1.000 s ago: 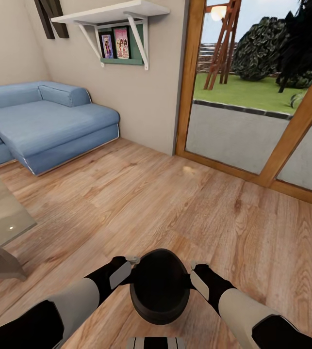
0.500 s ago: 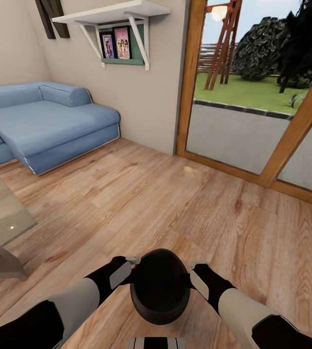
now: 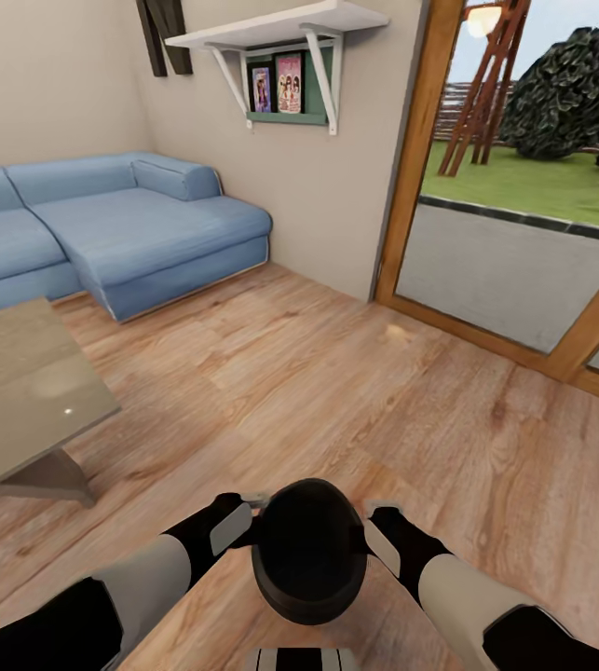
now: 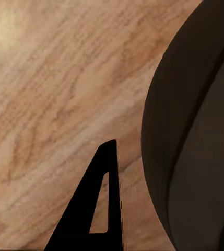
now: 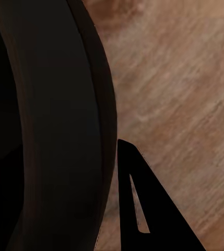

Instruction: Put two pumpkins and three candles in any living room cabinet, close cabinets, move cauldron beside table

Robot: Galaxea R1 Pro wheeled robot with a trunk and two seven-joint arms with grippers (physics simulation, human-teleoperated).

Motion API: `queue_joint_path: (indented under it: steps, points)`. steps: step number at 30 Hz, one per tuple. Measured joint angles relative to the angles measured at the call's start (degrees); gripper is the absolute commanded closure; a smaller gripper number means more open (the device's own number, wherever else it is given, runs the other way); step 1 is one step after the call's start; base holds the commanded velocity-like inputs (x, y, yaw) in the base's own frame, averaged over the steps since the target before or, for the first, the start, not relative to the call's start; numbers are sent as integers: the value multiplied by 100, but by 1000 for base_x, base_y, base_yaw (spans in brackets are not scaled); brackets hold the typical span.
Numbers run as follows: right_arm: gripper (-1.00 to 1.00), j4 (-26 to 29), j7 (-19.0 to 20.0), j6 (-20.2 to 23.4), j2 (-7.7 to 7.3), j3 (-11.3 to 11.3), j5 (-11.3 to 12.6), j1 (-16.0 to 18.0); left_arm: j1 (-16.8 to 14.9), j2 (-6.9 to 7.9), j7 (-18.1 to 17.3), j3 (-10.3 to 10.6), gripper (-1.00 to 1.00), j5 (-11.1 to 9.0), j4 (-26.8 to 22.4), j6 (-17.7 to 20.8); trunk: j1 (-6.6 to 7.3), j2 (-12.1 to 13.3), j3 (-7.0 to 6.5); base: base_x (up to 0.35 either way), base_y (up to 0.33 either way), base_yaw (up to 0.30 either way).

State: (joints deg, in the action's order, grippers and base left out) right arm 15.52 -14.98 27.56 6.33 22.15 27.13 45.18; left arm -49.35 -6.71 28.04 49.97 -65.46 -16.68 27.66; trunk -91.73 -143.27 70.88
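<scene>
The round black cauldron (image 3: 306,550) is carried low in front of the robot, between the two arms. The left gripper (image 3: 254,508) presses on one side of its rim and the right gripper (image 3: 372,514) on the opposite side. In each wrist view one dark finger (image 4: 93,209) (image 5: 143,209) lies just outside the cauldron wall, so each pincer seems to be clamped over the rim, but the inner finger is hidden and I cannot tell this for sure.

I judge that the last part of the task is in hand: bringing the cauldron to a table. The pumpkins, the candles and the cabinet are not visible, so their state cannot be judged.

The low grey-brown table (image 3: 20,391) stands ahead of the left pincer, well apart from it, with its near corner pointing toward the arms. Between them is bare wooden floor (image 3: 336,391), so there is open room. Farther ahead are the blue fabric sofa (image 3: 131,228) and, beyond the right pincer, the wooden-framed glass door (image 3: 420,168).
</scene>
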Motion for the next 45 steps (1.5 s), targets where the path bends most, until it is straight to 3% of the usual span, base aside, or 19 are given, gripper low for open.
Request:
queue_joint_path:
  steps: [45]
  points:
    - [100, 2, 2, -7, -5, 17, 57, -4, -4, 7, -9, -12, 100, -21, 8, -7, -1, 1, 1, 0, 0, 284]
